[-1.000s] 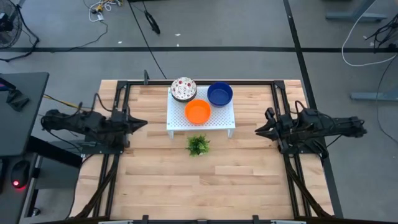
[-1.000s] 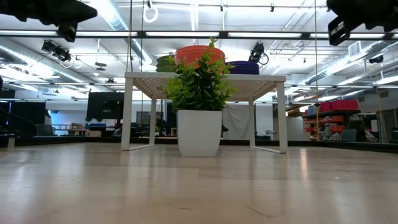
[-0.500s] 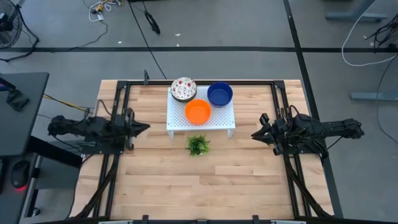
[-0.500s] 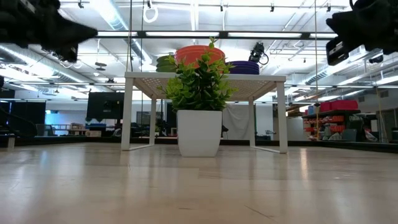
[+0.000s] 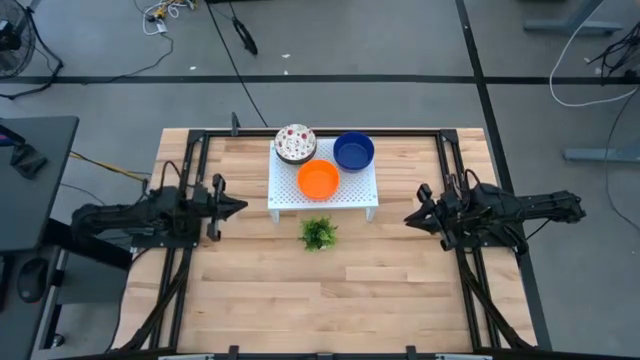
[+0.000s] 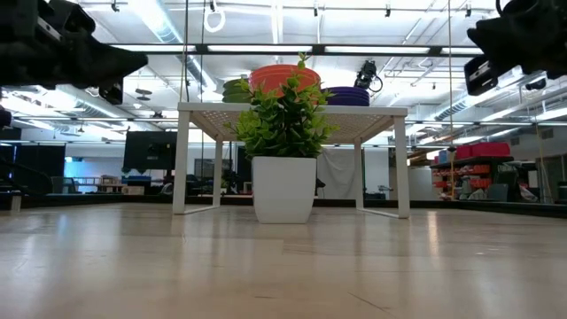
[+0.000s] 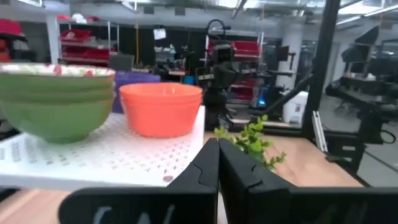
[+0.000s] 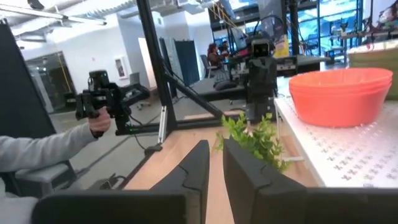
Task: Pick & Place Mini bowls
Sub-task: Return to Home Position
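Three stacks of mini bowls stand on the white perforated rack [image 5: 340, 197]. The speckled stack [image 5: 295, 143], green outside, is at the rack's far left corner. The blue stack [image 5: 353, 151] is at its far right, and the orange stack [image 5: 318, 179] stands in the middle near the front. My left gripper [image 5: 242, 206] hovers shut, left of the rack and pointing at it. My right gripper [image 5: 407, 217] hovers right of the rack, with a narrow gap between its fingers. In the left wrist view the orange stack [image 7: 160, 109] sits just ahead of the shut fingers.
A small green plant in a white pot [image 5: 318, 233] stands on the table just in front of the rack. Black frame rails [image 5: 190, 170] run along both table sides. Beyond the table's front side, a person's sleeve and hand [image 8: 93, 121] hold a device.
My left gripper has come down and moved a little toward the rack, staying shut. My right gripper moved slightly toward the rack and a little down. The bowls have not moved.
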Robot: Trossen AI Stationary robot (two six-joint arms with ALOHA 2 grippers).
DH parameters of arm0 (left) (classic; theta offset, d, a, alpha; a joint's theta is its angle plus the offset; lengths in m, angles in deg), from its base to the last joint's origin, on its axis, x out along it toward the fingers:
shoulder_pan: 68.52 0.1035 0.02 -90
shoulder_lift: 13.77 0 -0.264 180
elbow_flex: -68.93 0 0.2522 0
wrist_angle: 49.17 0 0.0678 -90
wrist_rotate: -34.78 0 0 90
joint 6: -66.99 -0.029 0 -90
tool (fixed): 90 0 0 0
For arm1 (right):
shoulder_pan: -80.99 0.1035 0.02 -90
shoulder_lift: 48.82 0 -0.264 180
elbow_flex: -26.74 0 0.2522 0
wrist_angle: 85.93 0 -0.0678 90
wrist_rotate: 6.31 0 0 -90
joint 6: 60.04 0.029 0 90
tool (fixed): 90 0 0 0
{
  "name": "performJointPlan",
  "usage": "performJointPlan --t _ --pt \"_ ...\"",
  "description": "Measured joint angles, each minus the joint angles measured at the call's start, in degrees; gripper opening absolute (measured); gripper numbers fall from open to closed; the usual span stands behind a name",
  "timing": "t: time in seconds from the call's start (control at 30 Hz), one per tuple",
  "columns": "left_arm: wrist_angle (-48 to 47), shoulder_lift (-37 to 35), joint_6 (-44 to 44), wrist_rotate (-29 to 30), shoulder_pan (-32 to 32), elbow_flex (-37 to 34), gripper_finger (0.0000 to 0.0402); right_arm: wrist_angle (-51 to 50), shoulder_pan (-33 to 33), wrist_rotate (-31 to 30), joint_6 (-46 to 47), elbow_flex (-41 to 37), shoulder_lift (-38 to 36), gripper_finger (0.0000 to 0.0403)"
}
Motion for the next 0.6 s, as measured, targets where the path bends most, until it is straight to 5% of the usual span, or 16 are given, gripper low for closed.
performJointPlan --t 0.37,0.6 --pt "-4.5 0.1 0.2 -3.4 1.8 0.0 0.0005 0.0 0.0 -0.7 -6.0 -4.8 -1.8 0.0049" --pt "-5.3 0.1 0.0 -3.1 1.8 0.0 0.0005 -2.6 -0.2 -6.6 -8.5 -4.6 -4.6 0.0014"
